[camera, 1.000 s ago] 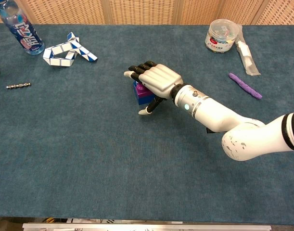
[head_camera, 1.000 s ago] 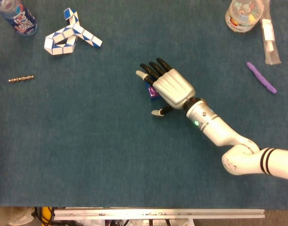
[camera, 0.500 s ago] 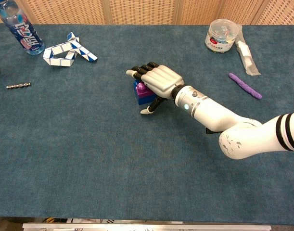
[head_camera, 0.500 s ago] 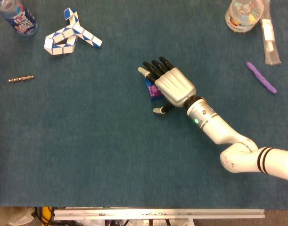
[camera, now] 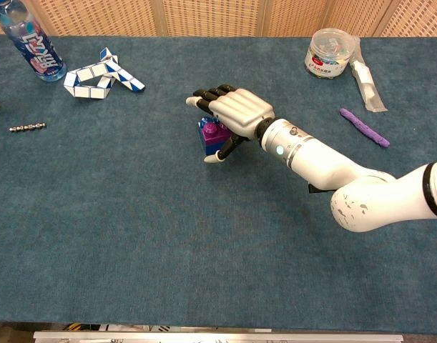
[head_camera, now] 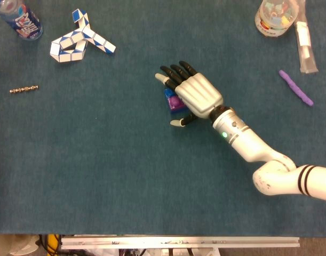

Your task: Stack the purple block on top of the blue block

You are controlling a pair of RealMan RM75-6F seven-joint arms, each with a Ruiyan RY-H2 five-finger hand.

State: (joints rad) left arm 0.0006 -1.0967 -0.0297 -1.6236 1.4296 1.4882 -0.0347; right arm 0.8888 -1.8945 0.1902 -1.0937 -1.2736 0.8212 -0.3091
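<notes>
The purple block point(head_camera: 175, 101) point(camera: 212, 131) sits on top of the blue block point(head_camera: 167, 94) point(camera: 203, 141) near the middle of the table. My right hand point(head_camera: 197, 95) point(camera: 238, 111) hovers just over the stack from the right, with its fingers stretched out above the purple block and close together. The thumb hangs down beside the stack's near side; I cannot tell whether it touches. The hand hides the right part of both blocks. The left hand shows in neither view.
Far left stand a bottle point(head_camera: 21, 18) point(camera: 32, 44), a white-and-blue snake puzzle point(head_camera: 80, 38) point(camera: 100, 73) and a bead chain point(head_camera: 23, 89) point(camera: 26, 127). Far right are a jar point(head_camera: 275, 16) point(camera: 330, 51), a wrapped packet point(head_camera: 305, 45) and a purple stick point(head_camera: 296, 87) point(camera: 363, 126).
My right hand has lifted off the stack and drawn slightly back, uncovering the purple block's studs. The two blocks stay in place.
</notes>
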